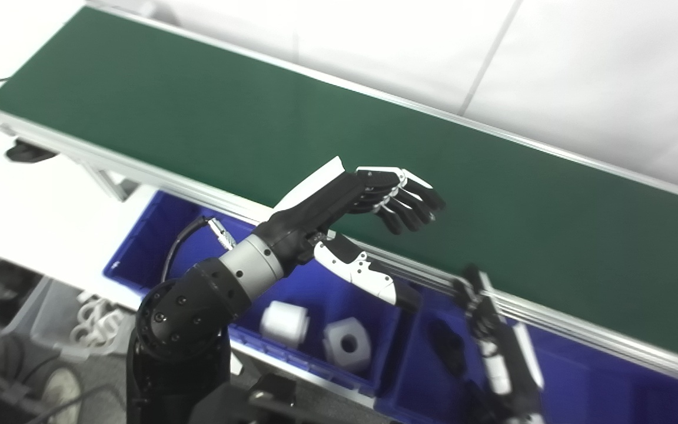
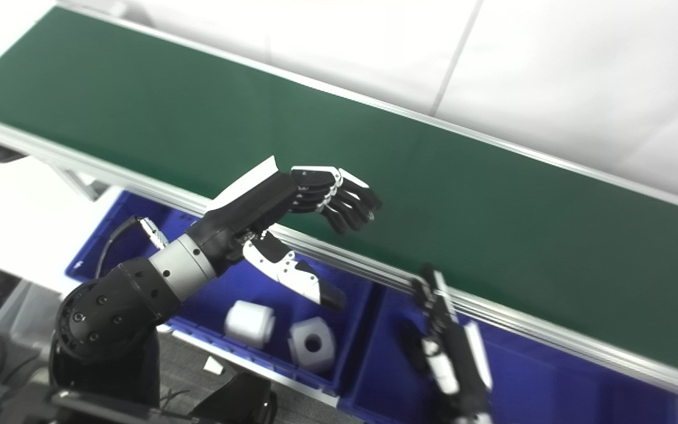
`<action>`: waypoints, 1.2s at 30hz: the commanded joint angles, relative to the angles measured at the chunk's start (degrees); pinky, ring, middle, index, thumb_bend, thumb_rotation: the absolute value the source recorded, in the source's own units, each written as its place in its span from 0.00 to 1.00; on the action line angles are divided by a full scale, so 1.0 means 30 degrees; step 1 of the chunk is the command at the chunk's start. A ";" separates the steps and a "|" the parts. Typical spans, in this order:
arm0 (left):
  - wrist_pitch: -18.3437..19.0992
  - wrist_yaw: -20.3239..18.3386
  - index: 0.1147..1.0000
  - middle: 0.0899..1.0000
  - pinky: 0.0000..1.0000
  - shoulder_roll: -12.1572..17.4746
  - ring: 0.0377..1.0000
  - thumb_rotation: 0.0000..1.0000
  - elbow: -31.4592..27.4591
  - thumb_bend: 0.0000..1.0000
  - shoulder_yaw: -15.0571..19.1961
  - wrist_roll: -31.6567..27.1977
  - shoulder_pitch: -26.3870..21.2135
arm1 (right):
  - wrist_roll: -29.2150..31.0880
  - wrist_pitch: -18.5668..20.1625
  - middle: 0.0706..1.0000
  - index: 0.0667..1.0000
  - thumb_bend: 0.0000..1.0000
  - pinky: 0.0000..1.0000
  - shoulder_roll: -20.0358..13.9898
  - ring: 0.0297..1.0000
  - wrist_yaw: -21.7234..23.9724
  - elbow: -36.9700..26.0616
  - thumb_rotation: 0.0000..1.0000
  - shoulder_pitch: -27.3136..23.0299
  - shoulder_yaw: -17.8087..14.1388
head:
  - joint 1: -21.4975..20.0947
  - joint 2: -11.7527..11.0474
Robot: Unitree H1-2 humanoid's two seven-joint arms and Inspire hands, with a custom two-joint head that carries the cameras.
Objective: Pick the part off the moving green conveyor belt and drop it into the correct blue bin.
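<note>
Fingers (image 1: 401, 200) of left hand (image 1: 368, 203) spread, empty, above green belt (image 1: 209, 118).

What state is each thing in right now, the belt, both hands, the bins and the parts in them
Green conveyor belt: bare, no part on the visible stretch.
Left hand: open, empty, raised over the belt's near edge.
Right hand: low over the right blue bin, blurred, open or shut unclear.
Left blue bin: holds two white parts.
White cylinder: lying in the left bin.
White hex nut: lying beside the cylinder.
Right blue bin: contents unclear.
</note>
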 commanded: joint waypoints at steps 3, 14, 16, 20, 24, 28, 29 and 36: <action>-1.1704 0.6891 0.54 0.58 0.49 0.1201 0.55 0.27 0.6206 0.75 -0.1719 0.2029 0.1327 | -0.0957 -0.1649 1.00 1.00 0.80 0.97 0.1089 0.98 -0.0727 0.0656 0.95 0.0215 0.0331 | -0.1672 -0.1131; -1.4621 1.8848 0.78 0.84 0.83 0.7494 0.86 0.54 1.5952 0.78 -0.7987 0.8191 0.0786 | -0.1730 -0.3204 0.99 1.00 0.81 0.93 0.2505 0.94 -0.2218 0.3301 0.90 0.0500 0.0962 | -0.4735 -0.4020; -1.4621 1.9973 0.81 0.86 0.86 0.7840 0.88 0.58 1.6632 0.77 -0.8673 0.8298 0.0543 | -0.1638 -0.3221 0.99 1.00 0.82 0.92 0.2477 0.93 -0.2343 0.3567 0.89 0.0447 0.1077 | -0.4800 -0.4318; -1.4621 2.1463 0.82 0.87 0.86 0.8146 0.88 0.60 1.7657 0.76 -0.9662 0.8517 0.0124 | -0.1559 -0.3228 0.99 1.00 0.84 0.90 0.2269 0.93 -0.2684 0.3895 0.88 0.0377 0.1317 | -0.4699 -0.4713; -1.4615 2.2232 0.83 0.86 0.85 0.8194 0.88 0.58 1.8096 0.78 -1.0333 0.8626 -0.0102 | -0.1465 -0.3228 0.97 1.00 0.86 0.89 0.1996 0.92 -0.2918 0.3965 0.88 0.0366 0.1478 | -0.4272 -0.4766; -1.4604 2.2435 0.83 0.87 0.86 0.8031 0.89 0.58 1.8436 0.79 -1.0599 0.8751 -0.0111 | -0.1219 -0.3228 0.98 1.00 0.85 0.90 0.1789 0.92 -0.2785 0.3992 0.88 0.0412 0.1438 | -0.3659 -0.4937; -1.4608 2.2557 0.83 0.86 0.85 0.8009 0.88 0.57 1.8534 0.79 -1.0682 0.8738 -0.0128 | -0.1171 -0.3228 0.98 1.00 0.85 0.90 0.1753 0.92 -0.2735 0.4032 0.88 0.0397 0.1437 | -0.3594 -0.4988; -1.4604 2.1821 0.83 0.86 0.84 0.8336 0.88 0.60 1.6249 0.81 -1.0890 0.6452 0.0600 | -0.1271 -0.3228 0.99 1.00 0.84 0.93 0.1567 0.93 -0.2888 0.4484 0.89 0.0237 0.1521 | -0.3250 -0.5550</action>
